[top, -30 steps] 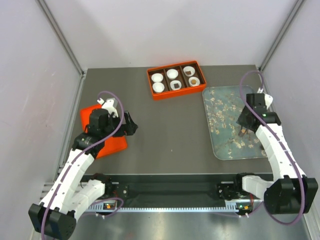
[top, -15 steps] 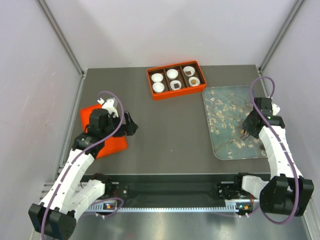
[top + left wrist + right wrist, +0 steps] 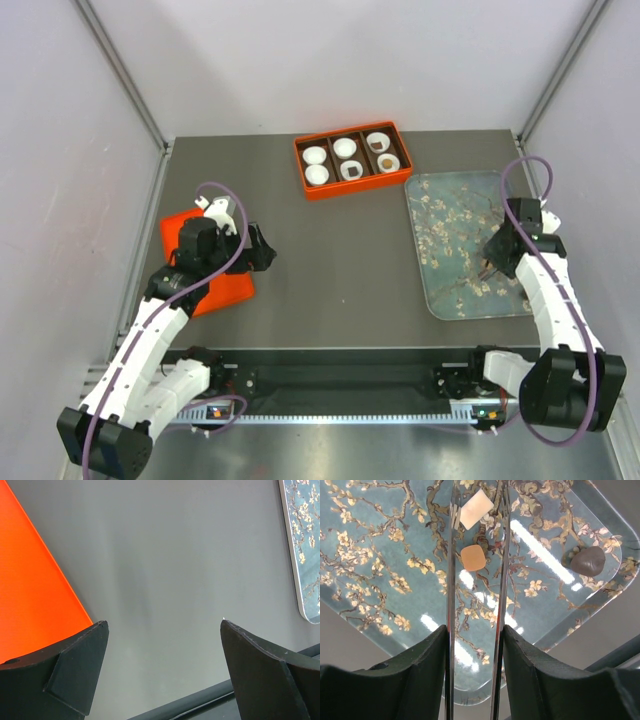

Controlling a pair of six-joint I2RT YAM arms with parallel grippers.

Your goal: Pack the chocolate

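Observation:
Three chocolate pieces lie on the grey-blue blossom tray [image 3: 380,545]: a tan square [image 3: 473,558], a cream square [image 3: 476,509] and a dark brown lump [image 3: 587,560]. My right gripper [image 3: 474,630] is shut on a pair of metal tongs [image 3: 451,580], whose two blades stand apart on either side of the tan square. In the top view it [image 3: 490,262] hovers over the tray's right part. The orange box [image 3: 352,160] holds white paper cups, three with chocolate, such as one at the back right [image 3: 377,145]. My left gripper [image 3: 162,625] is open and empty.
A flat orange lid [image 3: 205,262] lies at the left under my left arm, and its edge shows in the left wrist view [image 3: 35,590]. The tray [image 3: 465,245] sits at the right, just in front of the orange box. Walls enclose the table on three sides.
My right wrist has swung to the right and turned, while the tongs' tips stay over the same part of the tray. The left arm has not moved.

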